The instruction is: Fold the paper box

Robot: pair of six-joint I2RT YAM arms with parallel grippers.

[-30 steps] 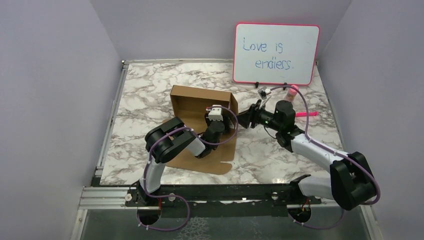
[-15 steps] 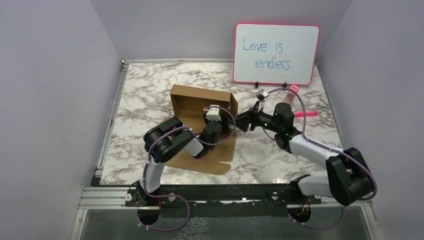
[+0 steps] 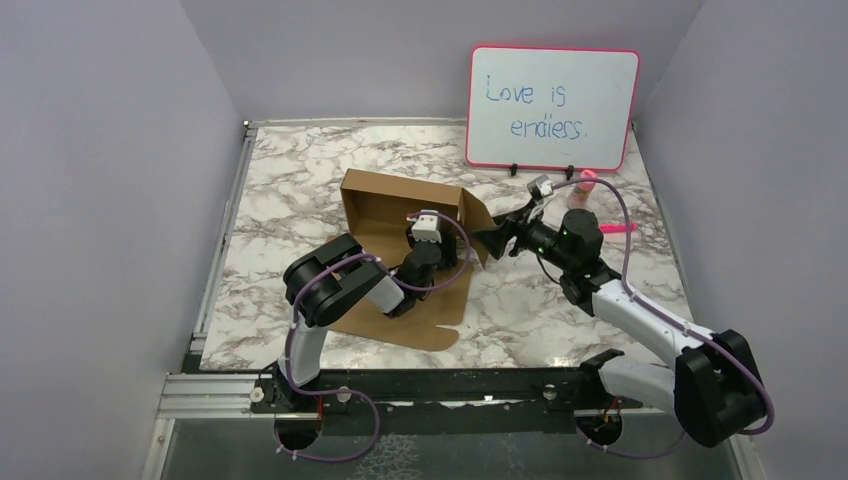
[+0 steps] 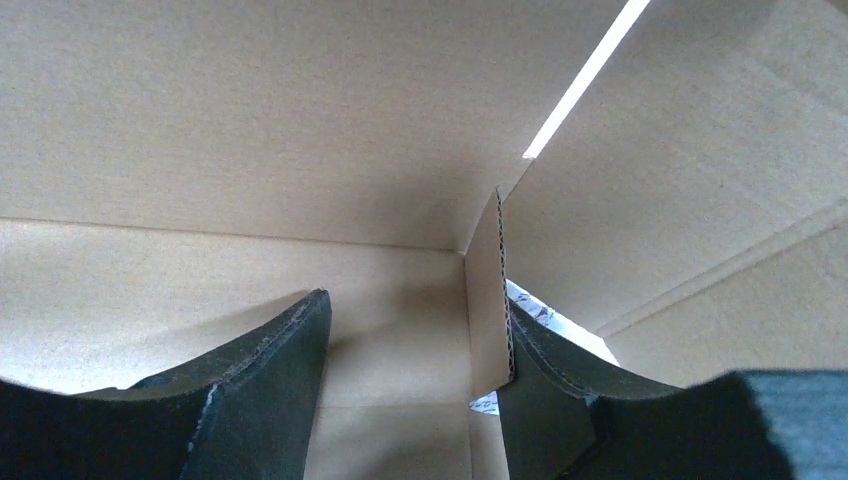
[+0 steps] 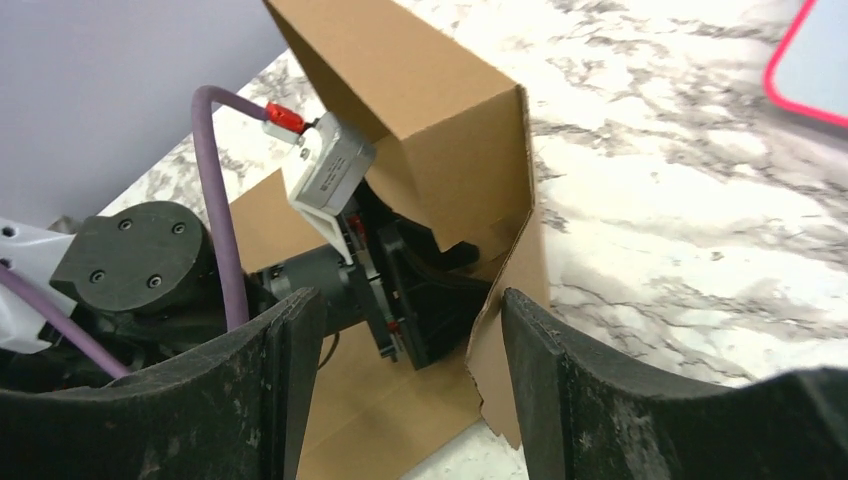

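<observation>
Jaws on both arms are standing spread and pinching nothing: the left gripper (image 4: pixel 412 315) is sitting inside the paper box (image 3: pixel 385 205) with the cut edge of a corner tab (image 4: pixel 487 290) just beside one finger. The right gripper (image 5: pixel 410 300) is hanging at the raised right side wall (image 5: pixel 450 170), its edge between the fingers but unclamped. We are finding the box left of centre on the marble table (image 3: pixel 300 170), back wall up and front panel lying flat toward the near edge. We are judging that the unheld side wall may be springing outward, and that any shove risks sliding the light box or crumpling that tab.
</observation>
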